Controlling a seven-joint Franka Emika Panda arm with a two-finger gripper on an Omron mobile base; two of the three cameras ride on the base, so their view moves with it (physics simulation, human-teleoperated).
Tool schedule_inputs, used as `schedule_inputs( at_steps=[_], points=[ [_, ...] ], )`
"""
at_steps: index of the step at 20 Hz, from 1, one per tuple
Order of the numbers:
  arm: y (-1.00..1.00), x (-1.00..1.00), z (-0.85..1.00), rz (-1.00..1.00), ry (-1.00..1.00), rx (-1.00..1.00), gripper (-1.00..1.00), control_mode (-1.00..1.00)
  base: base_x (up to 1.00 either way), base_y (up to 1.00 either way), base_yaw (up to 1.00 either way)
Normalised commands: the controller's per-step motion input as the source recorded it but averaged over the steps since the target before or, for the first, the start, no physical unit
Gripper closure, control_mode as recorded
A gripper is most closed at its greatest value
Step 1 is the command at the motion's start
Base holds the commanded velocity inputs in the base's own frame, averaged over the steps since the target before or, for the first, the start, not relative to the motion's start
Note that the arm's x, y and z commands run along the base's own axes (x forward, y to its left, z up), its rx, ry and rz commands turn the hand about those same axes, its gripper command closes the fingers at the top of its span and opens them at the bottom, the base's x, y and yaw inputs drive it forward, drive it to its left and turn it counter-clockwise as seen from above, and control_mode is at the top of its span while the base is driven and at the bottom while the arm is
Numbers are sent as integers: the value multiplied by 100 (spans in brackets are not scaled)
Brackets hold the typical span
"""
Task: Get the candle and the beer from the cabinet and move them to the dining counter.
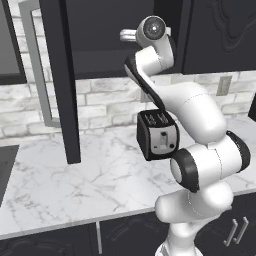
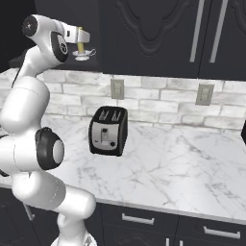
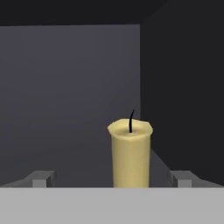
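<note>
The candle (image 3: 130,153), a pale-yellow stick with a dark wick, stands upright inside the open cabinet (image 3: 65,96), near its right inner wall. My gripper (image 3: 112,179) is open, and its two fingertips (image 3: 41,178) sit on either side of the candle's lower part with gaps on both sides. From the right base view, the candle (image 2: 82,41) sits in a small silvery holder (image 2: 84,54) on the cabinet shelf, right in front of my hand. The cabinet door (image 1: 62,75) hangs open to the left. The beer and the dining counter are out of view.
A black and silver toaster (image 1: 157,135) stands on the marble worktop (image 1: 75,185) below my arm. Behind it is a brick backsplash with wall outlets (image 2: 116,89). Closed black upper cabinets (image 2: 192,33) hang to the right.
</note>
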Motion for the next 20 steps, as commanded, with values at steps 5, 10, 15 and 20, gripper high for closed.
schedule_inputs(
  at_steps=[5, 10, 15, 20],
  points=[
    [0, 17, 0, 0, 0, 0, -100, -100, 0, 0, 0],
    [0, 18, 0, 0, 0, 0, -100, -100, 0, 0, 0],
    [0, 9, 0, 0, 0, 0, -100, -100, 0, 0, 0],
    [0, 0, 0, 0, 0, 0, -100, -100, 0, 0, 0]
  ],
)
